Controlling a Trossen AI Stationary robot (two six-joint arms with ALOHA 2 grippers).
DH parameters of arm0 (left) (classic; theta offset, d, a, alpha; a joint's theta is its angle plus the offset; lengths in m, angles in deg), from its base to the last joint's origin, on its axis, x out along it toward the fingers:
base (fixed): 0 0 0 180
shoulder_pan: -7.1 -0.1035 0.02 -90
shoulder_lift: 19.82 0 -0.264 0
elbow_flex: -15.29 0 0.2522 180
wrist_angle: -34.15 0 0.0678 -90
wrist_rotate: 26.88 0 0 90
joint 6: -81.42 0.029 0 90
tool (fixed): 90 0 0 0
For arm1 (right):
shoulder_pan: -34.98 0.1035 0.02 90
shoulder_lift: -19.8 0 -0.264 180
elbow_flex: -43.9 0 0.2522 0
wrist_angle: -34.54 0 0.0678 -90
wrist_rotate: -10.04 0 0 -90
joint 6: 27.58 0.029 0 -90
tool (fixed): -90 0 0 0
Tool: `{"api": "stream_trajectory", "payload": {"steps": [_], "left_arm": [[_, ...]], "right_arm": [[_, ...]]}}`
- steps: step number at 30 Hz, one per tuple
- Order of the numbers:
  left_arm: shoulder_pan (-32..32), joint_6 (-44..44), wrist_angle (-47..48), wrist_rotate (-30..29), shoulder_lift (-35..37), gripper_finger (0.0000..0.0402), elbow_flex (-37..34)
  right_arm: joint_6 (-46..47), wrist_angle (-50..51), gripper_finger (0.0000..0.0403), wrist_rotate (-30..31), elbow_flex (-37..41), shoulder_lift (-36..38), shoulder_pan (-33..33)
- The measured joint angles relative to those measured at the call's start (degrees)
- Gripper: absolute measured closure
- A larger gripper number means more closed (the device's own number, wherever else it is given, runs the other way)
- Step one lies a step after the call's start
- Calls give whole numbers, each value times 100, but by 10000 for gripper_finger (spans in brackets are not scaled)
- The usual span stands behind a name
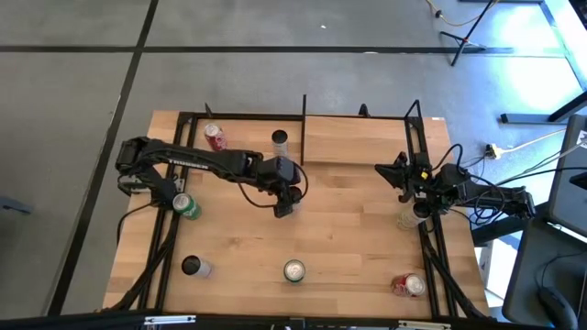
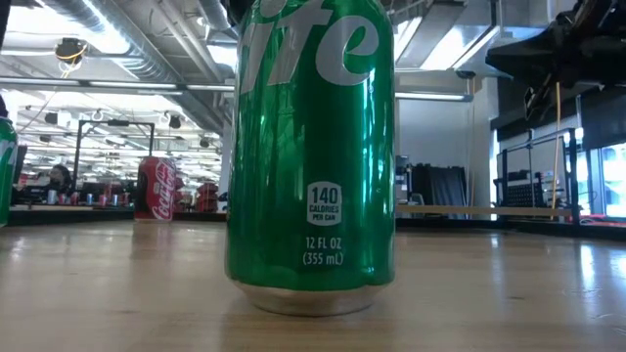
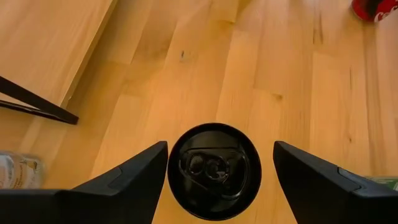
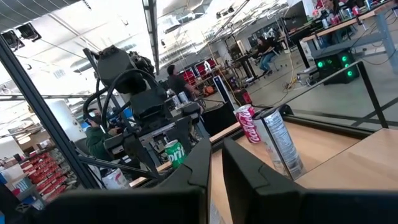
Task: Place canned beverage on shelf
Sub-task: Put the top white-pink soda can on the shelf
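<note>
Left gripper hung wide open over a black can, probably ready to drop and grab it. Its shelf waited at two o'clock. Right gripper rested nearly closed at the table's right edge.

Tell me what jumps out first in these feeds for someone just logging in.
The left gripper hovers open over a black-topped beverage can standing mid-table, its fingers either side of it. A green Sprite can fills the low view, standing at the table's near edge. The light wooden shelf board with black rods lies at the far side with no can on it, and the right gripper waits, shut, just beside the shelf's right end.
</note>
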Motion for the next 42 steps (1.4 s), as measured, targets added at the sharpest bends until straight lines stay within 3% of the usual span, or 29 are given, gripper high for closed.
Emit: {"api": "stream_trajectory", "payload": {"steps": [20, 28, 36, 42], "left_arm": [[-2, 74, 88, 122, -529, 118, 4], [-19, 310, 203, 162, -535, 172, 98], [-236, 922, 1170, 138, -525, 174, 1444], [-701, 1226, 1713, 152, -521, 174, 2572]], "right_arm": [[0, 164, 375, -2, 0, 2, 1], [26, 138, 375, -75, 0, 2, 2], [-62, -71, 375, -290, -253, -47, 2], [-282, 352, 375, -172, -803, -415, 2]]}}
